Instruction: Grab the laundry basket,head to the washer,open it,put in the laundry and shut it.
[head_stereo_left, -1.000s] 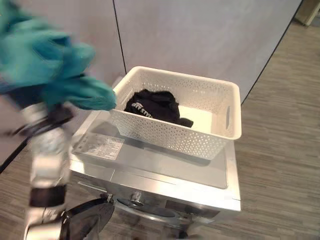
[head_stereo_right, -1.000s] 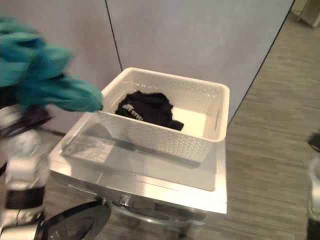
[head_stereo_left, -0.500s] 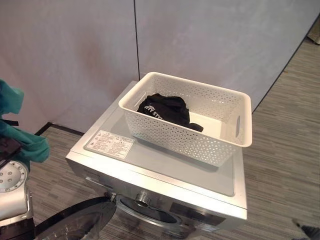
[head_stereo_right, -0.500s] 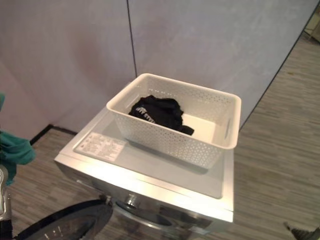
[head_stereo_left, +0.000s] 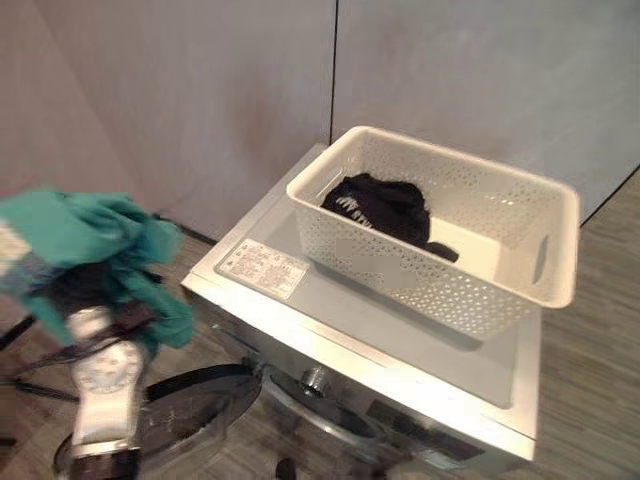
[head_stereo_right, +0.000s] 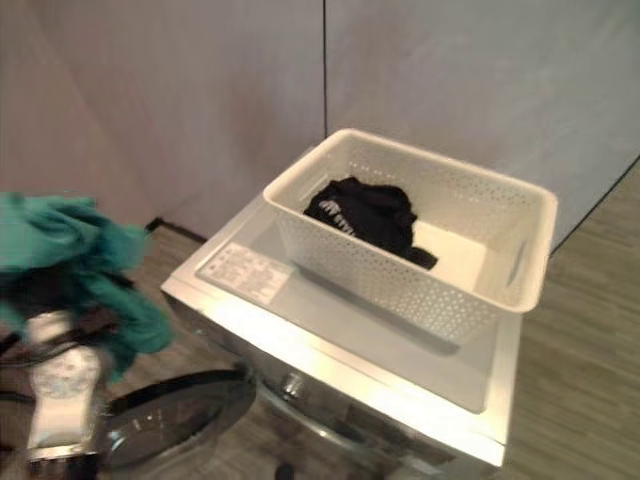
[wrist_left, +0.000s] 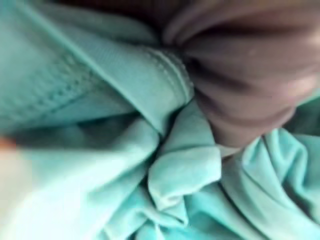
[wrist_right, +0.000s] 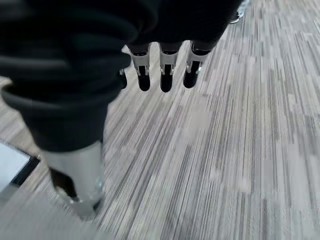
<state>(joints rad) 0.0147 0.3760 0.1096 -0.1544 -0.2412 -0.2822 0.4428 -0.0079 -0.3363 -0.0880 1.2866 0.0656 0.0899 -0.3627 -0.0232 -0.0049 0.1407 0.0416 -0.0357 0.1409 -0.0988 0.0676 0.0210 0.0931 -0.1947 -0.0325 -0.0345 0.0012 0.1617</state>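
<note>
A white perforated laundry basket (head_stereo_left: 455, 292) stands on top of the silver washer (head_stereo_left: 340, 318), and a black garment (head_stereo_left: 385, 205) lies inside it. The washer's round door (head_stereo_left: 205, 410) hangs open at the lower front left. To the left of the washer and above that door, my left hand (wrist_left: 250, 85) is raised and shut on a bunched teal garment (head_stereo_left: 95, 240), which covers its fingers. In the right wrist view my right hand (wrist_right: 165, 75) hangs open over the striped floor, holding nothing.
Grey partition panels (head_stereo_left: 450, 70) stand close behind the washer. A printed label (head_stereo_left: 262, 267) sits on the washer's lid, left of the basket. Wood-pattern floor (head_stereo_left: 600, 300) runs to the washer's right and front.
The camera has swung, so the washer sits further right in the picture. My left hand with the teal garment has come down from beside the basket to the washer's left, over the door.
</note>
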